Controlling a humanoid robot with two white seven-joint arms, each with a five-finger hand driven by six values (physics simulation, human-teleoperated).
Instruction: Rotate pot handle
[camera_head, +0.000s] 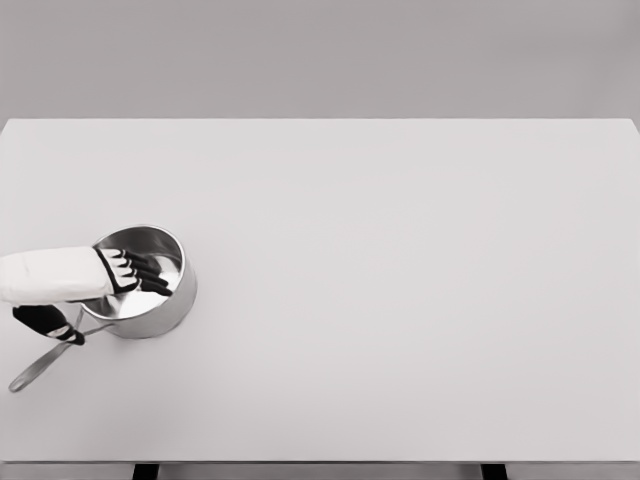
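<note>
Coming in from the left edge: one white forearm, ending in the left hand (125, 272), dark-fingered, reaching out over the open mouth of the pot (150, 290). Fingers (148, 270) extended and slightly fanned, pointing rightward across the bowl, apparently above or just inside the rim; closed around nothing visible, so a fairly wide, relaxed hand. Thumb (45, 322) dropped low, below the wrist and just beside the base of the handle (45, 362); touching it or merely near it, impossible to say from this angle.

Probably placed this way to bracket the pot: fingers over the bowl, thumb down by the handle root, ready to push or drag so that the handle swings around. Handle not gripped along its length, so a nudge seems likelier than a pinch, though only a judgement.

Below and slightly left of the hand: the handle itself, long and thin, slanting away toward the near-left corner of the bench (400, 300). Directly under the fingers and to their right: the round steel body of the pot, upright, with nothing visible inside it apart from the fingers' reflection.

Well to the right of the hand: only pale bench surface.

Count: one pot, one handle, one hand in view, one bench. No right hand anywhere in the picture.

Rotation judged barely begun, if at all.
</note>
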